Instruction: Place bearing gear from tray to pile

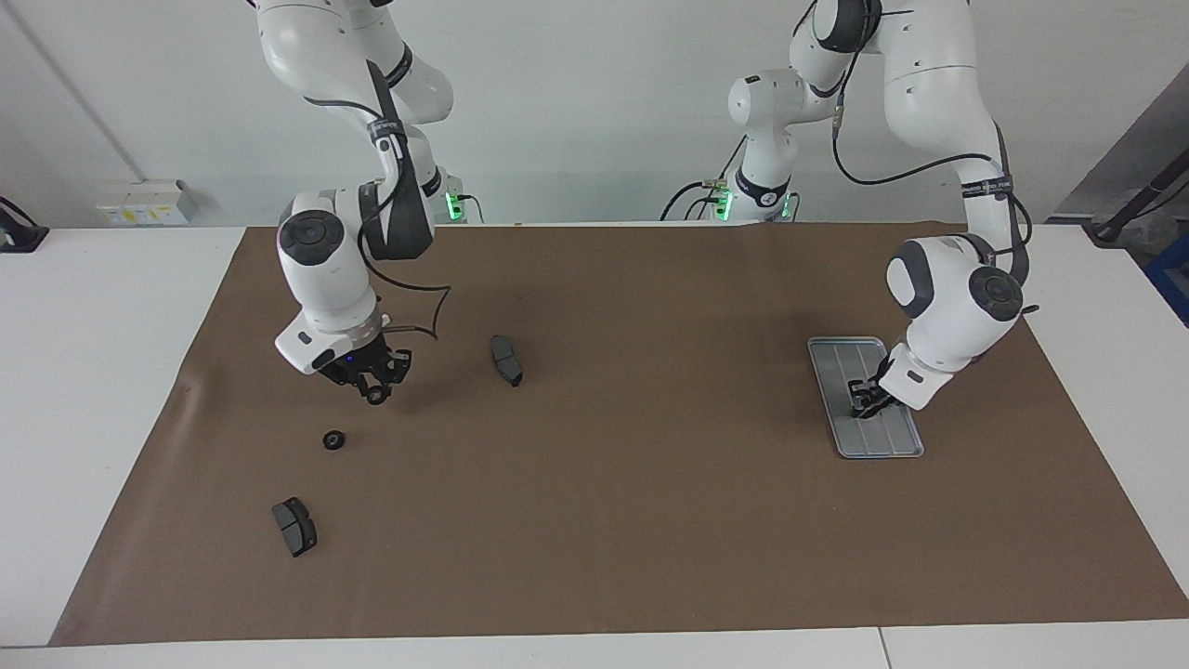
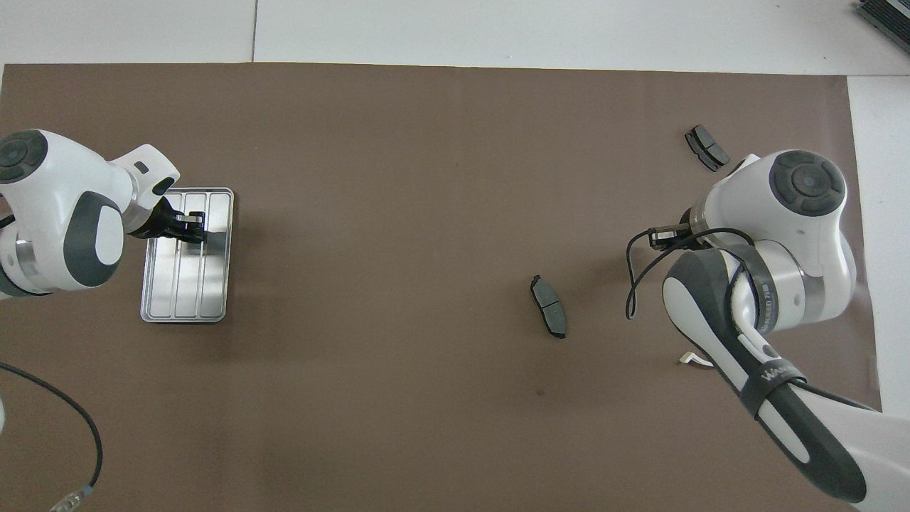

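Observation:
My right gripper [image 1: 375, 396] hangs low over the brown mat [image 1: 650, 520] at the right arm's end of the table, shut on a small dark ring-shaped bearing gear [image 1: 375, 399]. Close by, a second black bearing gear [image 1: 333, 439] lies on the mat. In the overhead view the right arm's wrist [image 2: 789, 213] hides what that gripper holds. The silver ridged tray [image 1: 841, 353] [image 2: 185, 299] lies at the left arm's end. My left gripper [image 1: 862, 406] [image 2: 199, 229] is shut, its tips down on the tray.
One dark brake pad [image 1: 506, 360] [image 2: 548, 316] lies mid-table, and another [image 1: 294, 526] [image 2: 707, 148] lies farther from the robots than the lying gear. A white curved bracket [image 2: 693, 360] shows only its tip under the right arm. A loose cable [image 2: 78, 427] lies beside the left arm.

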`<action>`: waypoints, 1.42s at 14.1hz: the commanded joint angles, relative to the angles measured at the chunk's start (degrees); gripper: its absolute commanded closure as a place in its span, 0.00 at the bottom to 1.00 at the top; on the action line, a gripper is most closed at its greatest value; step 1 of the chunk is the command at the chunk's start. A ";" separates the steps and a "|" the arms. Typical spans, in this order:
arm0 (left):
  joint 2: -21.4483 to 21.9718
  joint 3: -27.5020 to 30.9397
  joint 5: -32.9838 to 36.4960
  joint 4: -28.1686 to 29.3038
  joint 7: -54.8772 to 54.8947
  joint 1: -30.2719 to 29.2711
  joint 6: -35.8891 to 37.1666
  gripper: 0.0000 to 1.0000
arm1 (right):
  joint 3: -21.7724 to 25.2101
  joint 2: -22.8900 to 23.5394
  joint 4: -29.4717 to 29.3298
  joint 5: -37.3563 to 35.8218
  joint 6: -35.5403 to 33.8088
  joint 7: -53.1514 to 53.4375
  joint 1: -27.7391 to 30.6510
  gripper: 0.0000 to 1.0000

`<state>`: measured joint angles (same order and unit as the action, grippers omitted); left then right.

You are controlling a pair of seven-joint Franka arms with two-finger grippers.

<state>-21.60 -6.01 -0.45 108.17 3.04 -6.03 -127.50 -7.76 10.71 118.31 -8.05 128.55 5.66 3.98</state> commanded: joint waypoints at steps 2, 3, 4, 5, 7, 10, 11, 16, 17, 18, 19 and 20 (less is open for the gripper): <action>0.95 0.65 -0.25 -1.64 -4.44 3.65 0.84 1.00 | -0.94 -3.15 7.54 1.10 5.39 -2.15 2.17 1.00; 0.95 0.56 -0.26 -3.12 -5.49 4.44 2.50 1.00 | -0.94 -3.07 8.59 1.10 6.79 -2.15 2.17 1.00; 0.86 0.56 -0.26 -4.96 -6.90 5.50 4.69 1.00 | -0.94 -3.07 9.39 1.10 7.85 -2.06 2.26 1.00; 1.12 0.56 -0.17 -5.68 -8.65 6.99 6.10 1.00 | -0.94 -3.07 9.74 1.10 8.29 -1.97 2.18 0.89; 1.74 0.56 -0.17 -5.60 -14.69 10.06 7.25 1.00 | -0.94 -3.07 9.75 1.10 8.39 -1.97 2.26 0.16; 2.18 0.47 -0.17 -5.60 -29.10 18.40 7.44 1.00 | -0.94 -2.98 9.05 1.10 8.21 -1.53 2.09 0.00; 2.18 0.47 -0.17 -5.51 -32.80 20.69 7.18 1.00 | -0.94 -3.15 8.43 1.10 7.95 -1.45 2.09 0.00; 2.53 0.12 -0.78 -4.64 -46.00 30.19 4.72 1.00 | -0.94 -4.91 1.94 1.28 6.20 2.16 1.56 0.00; 2.70 0.04 -0.78 -3.76 -47.41 31.94 3.49 1.00 | -0.94 -4.91 0.10 1.28 4.80 2.07 1.73 0.00; 3.05 0.03 -0.87 -3.14 -48.82 33.35 2.26 1.00 | -0.94 -4.91 -1.92 1.54 3.22 2.16 1.73 0.00; 3.06 0.03 -0.87 -2.61 -50.05 34.59 1.29 1.00 | -0.94 -4.74 -3.77 2.07 1.81 2.16 1.56 0.00; 3.23 0.03 -0.87 -1.74 -51.11 36.08 -0.11 1.00 | -0.94 -4.21 -6.05 3.29 -0.21 2.24 1.39 0.00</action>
<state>-20.20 -6.96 -0.49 103.21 -46.15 27.57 -124.59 -8.00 5.66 116.21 -6.77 131.71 7.37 4.90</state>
